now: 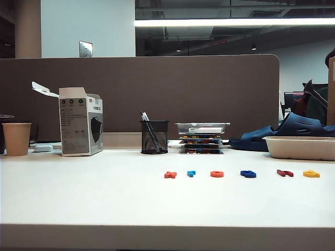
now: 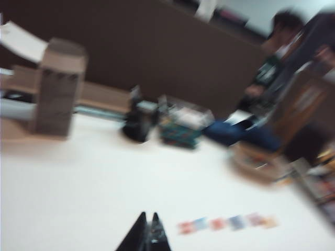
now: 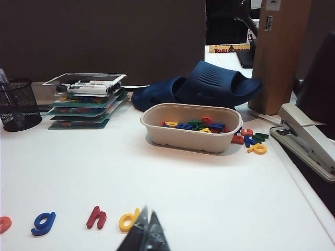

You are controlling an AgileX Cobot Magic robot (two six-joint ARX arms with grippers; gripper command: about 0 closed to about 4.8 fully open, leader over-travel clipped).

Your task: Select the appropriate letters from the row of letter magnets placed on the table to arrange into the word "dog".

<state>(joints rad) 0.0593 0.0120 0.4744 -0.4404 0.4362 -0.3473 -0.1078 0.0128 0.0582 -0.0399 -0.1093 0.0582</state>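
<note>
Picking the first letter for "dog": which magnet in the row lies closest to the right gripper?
The yellow d, at the row's end, just beside the shut right gripper.

Neither arm shows in the exterior view. In the left wrist view, the left gripper (image 2: 148, 230), a pair of dark pointed fingers, pokes up from the lower edge with its tips pressed together (the whole picture is smeared with blur). Over in the right wrist view, the right gripper (image 3: 146, 232), the same dark two-finger wedge, sits low in frame, tips meeting, closed on nothing, poised above the table surface.
</note>
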